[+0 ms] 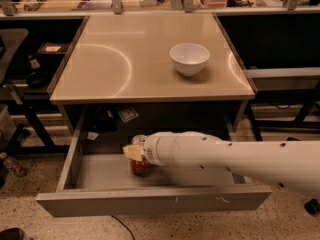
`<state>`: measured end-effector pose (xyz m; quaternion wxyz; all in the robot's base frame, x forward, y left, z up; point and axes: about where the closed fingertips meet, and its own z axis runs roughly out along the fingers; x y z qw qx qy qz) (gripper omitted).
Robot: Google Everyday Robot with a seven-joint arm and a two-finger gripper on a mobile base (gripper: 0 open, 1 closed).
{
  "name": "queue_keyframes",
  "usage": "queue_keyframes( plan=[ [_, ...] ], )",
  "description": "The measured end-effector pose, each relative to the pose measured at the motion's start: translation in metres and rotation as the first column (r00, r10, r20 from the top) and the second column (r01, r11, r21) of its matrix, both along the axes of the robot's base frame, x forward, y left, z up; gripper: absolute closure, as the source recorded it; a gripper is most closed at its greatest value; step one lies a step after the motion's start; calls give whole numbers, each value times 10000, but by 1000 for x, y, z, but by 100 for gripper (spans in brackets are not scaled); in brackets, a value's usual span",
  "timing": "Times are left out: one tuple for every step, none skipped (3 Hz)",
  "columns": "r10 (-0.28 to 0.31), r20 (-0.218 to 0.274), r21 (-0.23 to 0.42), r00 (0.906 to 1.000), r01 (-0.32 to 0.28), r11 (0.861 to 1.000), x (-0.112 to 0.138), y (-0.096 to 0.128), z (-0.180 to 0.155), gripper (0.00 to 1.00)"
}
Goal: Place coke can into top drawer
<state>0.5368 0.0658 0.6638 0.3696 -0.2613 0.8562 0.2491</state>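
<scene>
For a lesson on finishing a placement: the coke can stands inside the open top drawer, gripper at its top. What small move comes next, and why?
Probably release it and lift the gripper straight up. The coke can looks upright on the floor of the top drawer, with the gripper at its upper part, so the placing seems done.
</scene>
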Motion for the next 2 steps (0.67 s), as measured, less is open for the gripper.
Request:
queue_keyframes(
  plan=[
    [1,0,0,10000,-1,10000,0,0,0,0],
    [1,1,0,10000,-1,10000,0,0,0,0]
  ],
)
